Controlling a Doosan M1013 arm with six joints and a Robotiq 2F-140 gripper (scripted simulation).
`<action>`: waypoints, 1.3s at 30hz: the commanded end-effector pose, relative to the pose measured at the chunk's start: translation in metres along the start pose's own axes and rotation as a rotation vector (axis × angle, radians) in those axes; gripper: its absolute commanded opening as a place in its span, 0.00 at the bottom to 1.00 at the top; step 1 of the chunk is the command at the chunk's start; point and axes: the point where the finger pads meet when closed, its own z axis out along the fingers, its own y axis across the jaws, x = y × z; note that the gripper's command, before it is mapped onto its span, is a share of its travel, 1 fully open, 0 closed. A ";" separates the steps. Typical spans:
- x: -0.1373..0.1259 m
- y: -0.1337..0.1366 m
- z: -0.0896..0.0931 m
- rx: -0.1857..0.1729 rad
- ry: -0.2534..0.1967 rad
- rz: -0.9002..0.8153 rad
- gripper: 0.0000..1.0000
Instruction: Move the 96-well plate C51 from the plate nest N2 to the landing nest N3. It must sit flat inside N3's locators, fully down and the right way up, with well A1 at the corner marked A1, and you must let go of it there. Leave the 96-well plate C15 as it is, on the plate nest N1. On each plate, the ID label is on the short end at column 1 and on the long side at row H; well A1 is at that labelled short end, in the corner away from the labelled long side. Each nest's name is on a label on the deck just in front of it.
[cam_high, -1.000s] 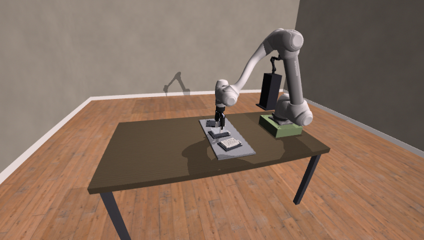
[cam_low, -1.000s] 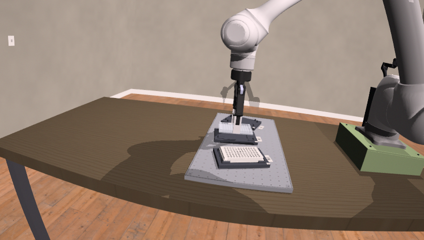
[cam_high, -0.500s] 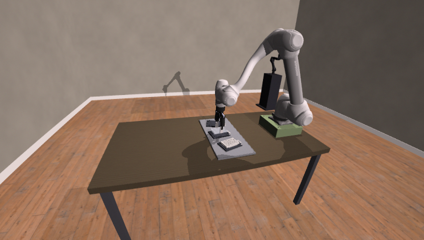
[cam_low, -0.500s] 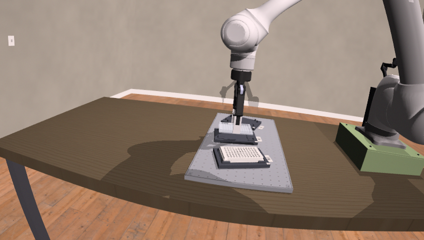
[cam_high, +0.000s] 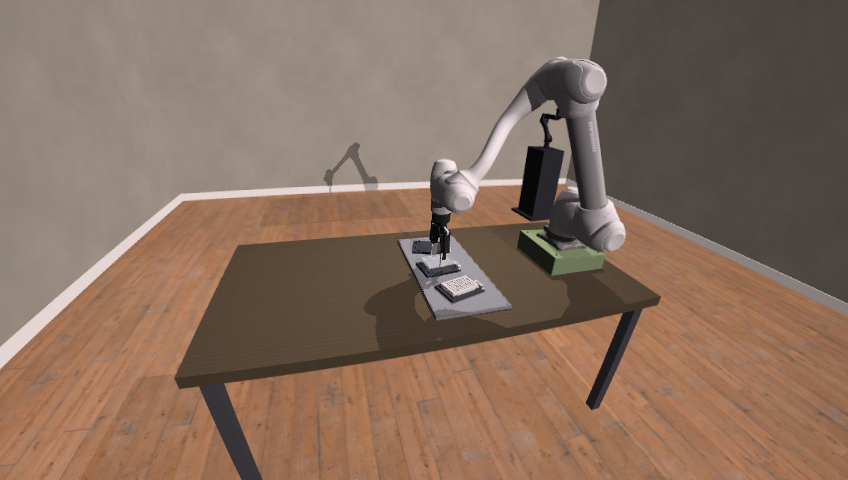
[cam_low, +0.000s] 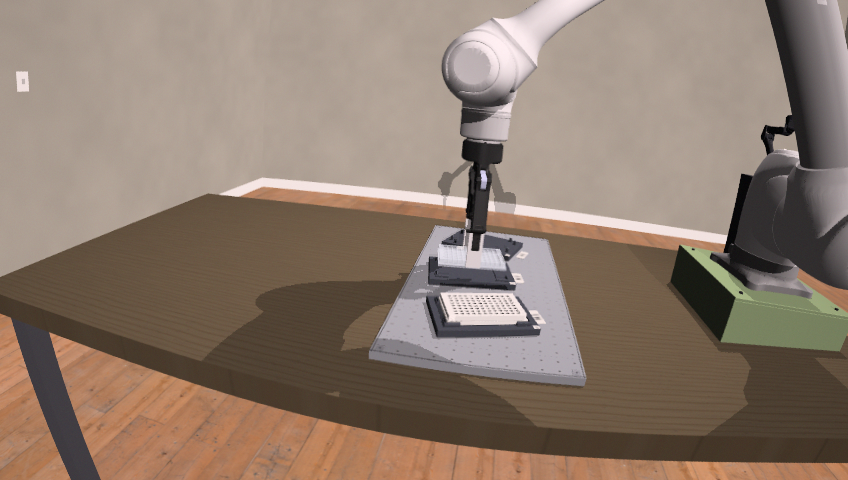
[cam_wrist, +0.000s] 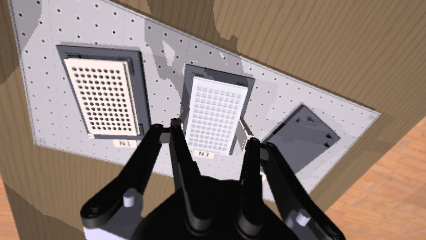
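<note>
Robot arm lowering a clear 96-well plate over the middle nest on a worktop.

The fingers are clamped on plate C51 (cam_wrist: 216, 115), gripping across its two long sides. The plate hangs level just above landing nest N3 (cam_low: 470, 278), the middle of three dark nests on a grey deck (cam_low: 553, 356) near the worktop's (cam_low: 178, 285) far edge, toward the arm's green base (cam_low: 767, 321). Plate C15 (cam_low: 483, 308) lies in nest N1 (cam_low: 437, 324), next toward the near edge; nest N2 (cam_wrist: 302, 131), next toward the far edge, has no plate in it. C51's long axis runs parallel to C15's and lines up with N3's outline. Its labels, and so its A1 corner, are too small to tell. To finish well, the plate likely needs a straight, level descent until it is fully down between the locators, before the fingers part.
</note>
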 end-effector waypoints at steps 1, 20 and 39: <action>-0.001 -0.004 0.004 0.002 -0.002 0.000 0.00; -0.003 -0.005 0.008 0.002 -0.002 0.000 0.00; -0.003 -0.005 0.008 0.002 -0.002 0.000 0.00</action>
